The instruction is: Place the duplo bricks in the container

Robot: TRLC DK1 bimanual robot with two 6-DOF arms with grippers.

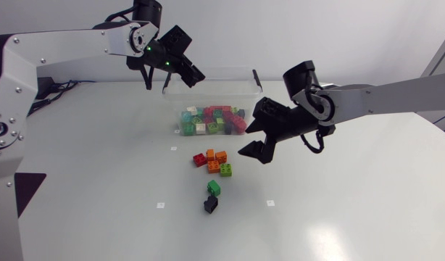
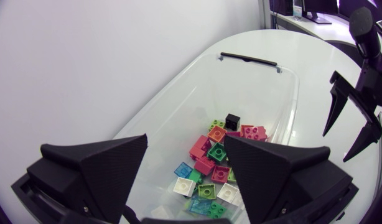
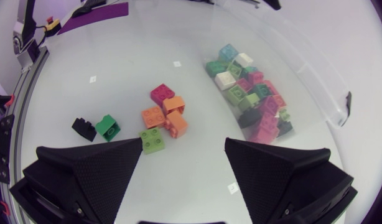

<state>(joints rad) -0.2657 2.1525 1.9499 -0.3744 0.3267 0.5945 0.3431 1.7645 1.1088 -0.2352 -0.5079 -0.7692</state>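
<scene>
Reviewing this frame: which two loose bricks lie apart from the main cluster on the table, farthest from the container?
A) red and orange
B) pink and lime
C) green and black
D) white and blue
C: the green brick and black brick lie together, beyond the red, orange and lime cluster from the container.

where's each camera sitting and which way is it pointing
Head view: fixed above the table, looking down; left arm, right arm, left gripper, right gripper show.
Left wrist view: on the left arm, looking down into the container; left gripper open, right gripper beyond.
Right wrist view: on the right arm, over loose bricks; right gripper open.
All share the container.
</scene>
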